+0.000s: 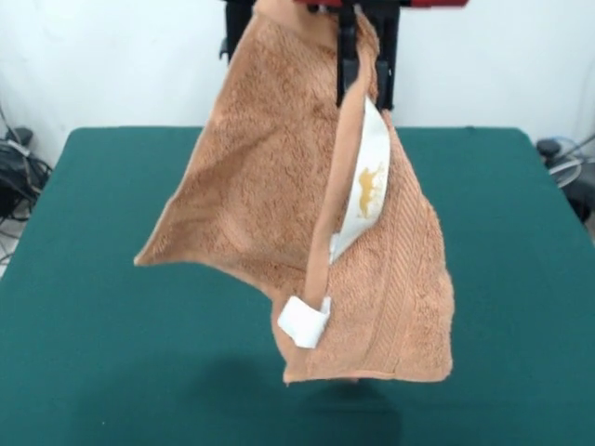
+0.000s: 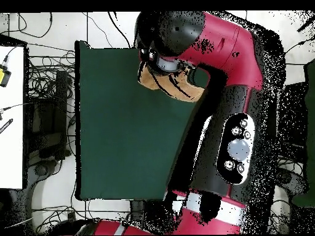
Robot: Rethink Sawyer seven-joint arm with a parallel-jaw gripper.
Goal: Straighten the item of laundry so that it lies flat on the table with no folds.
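The tan-orange towel (image 1: pixel 279 204) hangs in the air above the dark green table (image 1: pixel 112 279), and its lower edge is just clear of the cloth. My gripper (image 1: pixel 365 88) is at the top edge of the front view, shut on the towel's upper part. The towel droops in loose folds with one side doubled over. Its white label with yellow print (image 1: pixel 367 181) faces the camera, and a small white tag (image 1: pixel 304 322) hangs lower down. In the overhead view the red arm (image 2: pixel 227 92) covers the gripper. Only a bit of towel (image 2: pixel 169 86) shows beside it, over the table (image 2: pixel 117 123).
Cables and dark gear lie off the table's left edge (image 1: pixel 19 167) and right edge (image 1: pixel 567 163) in the front view. In the overhead view a white desk (image 2: pixel 12 117) and tangled cables (image 2: pixel 49 117) sit beside the table.
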